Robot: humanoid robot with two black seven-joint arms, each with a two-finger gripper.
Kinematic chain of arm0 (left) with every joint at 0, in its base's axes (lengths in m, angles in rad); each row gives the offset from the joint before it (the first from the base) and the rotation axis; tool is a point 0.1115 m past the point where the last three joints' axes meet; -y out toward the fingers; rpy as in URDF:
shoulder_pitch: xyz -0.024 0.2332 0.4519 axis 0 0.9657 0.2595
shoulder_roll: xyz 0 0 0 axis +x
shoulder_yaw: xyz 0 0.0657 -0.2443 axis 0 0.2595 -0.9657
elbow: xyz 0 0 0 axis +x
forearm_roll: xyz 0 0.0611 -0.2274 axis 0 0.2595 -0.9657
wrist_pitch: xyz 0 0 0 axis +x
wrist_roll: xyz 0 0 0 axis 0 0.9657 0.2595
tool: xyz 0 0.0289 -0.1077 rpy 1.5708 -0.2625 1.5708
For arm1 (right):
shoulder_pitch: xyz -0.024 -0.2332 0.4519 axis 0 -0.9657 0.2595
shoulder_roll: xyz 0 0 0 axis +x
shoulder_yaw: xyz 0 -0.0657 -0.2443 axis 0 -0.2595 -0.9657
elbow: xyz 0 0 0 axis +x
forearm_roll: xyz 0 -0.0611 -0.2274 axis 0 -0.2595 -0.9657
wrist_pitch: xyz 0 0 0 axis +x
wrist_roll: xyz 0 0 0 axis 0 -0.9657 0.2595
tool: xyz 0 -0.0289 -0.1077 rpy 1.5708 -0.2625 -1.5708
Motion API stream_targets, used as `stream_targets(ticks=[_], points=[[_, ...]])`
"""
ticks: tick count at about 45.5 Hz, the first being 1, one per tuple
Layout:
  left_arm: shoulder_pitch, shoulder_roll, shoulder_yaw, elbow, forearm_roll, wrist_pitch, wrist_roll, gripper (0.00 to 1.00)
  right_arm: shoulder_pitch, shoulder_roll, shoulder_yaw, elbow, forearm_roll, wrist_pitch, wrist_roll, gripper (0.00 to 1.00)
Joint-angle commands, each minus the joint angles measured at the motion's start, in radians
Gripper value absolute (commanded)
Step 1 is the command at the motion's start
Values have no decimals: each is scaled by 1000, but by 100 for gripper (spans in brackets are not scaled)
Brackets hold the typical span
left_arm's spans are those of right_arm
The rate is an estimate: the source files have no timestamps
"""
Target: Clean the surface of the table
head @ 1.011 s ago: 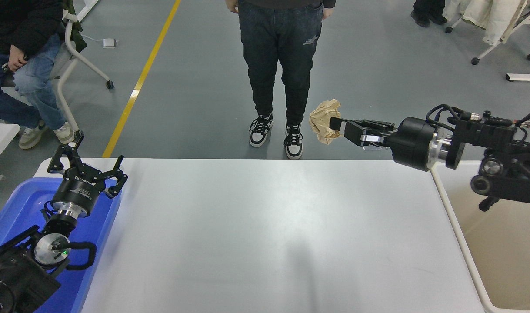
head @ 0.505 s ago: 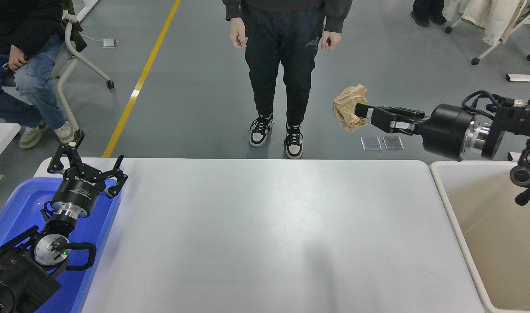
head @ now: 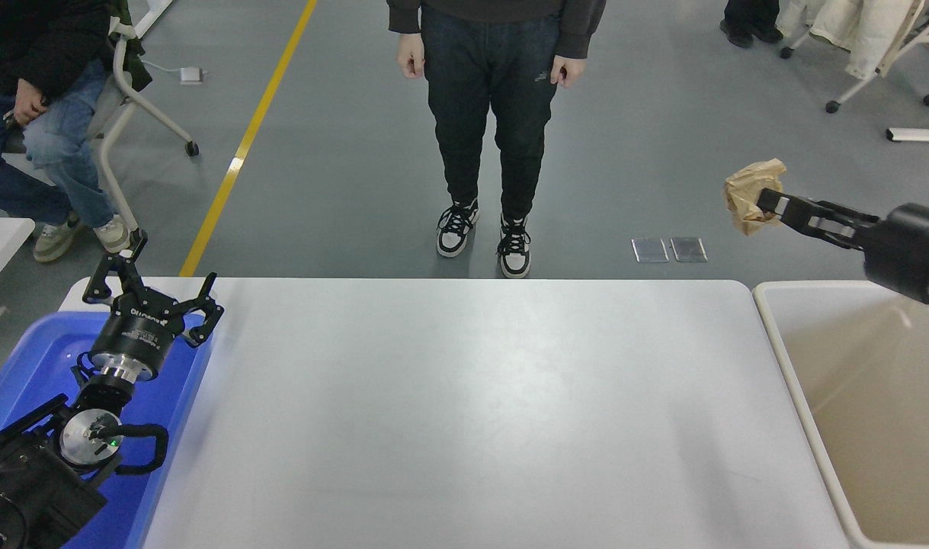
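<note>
- Head view: my right jaws (head: 769,204) are closed on a crumpled brown paper ball (head: 748,198), held in the air past the far edge of the surface (head: 464,412).
- Beige bin (head: 860,396) lies below and nearer to me than the ball, just beside the surface's right end.
- My left jaws (head: 150,293) are spread wide, parked over the blue tub (head: 30,366).
- I judge the right arm must pull back over the bin.

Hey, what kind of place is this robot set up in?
Probably a robotics lab or workshop: grey floor with a yellow line, rolling chairs, a person watching beside the white table.
</note>
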Motion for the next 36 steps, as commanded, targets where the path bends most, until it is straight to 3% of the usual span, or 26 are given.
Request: stream_targets(ticks=[1, 23, 36], points=[[0, 0, 0, 0, 0, 0, 0, 100, -158, -68, 44, -115, 63, -2, 4, 0], [0, 0, 0, 0, 0, 0, 0, 100, -425, 93, 83, -468, 371, 1, 53, 0], [0, 0, 0, 0, 0, 0, 0, 100, -636, 222, 291, -661, 391, 36, 44, 0]])
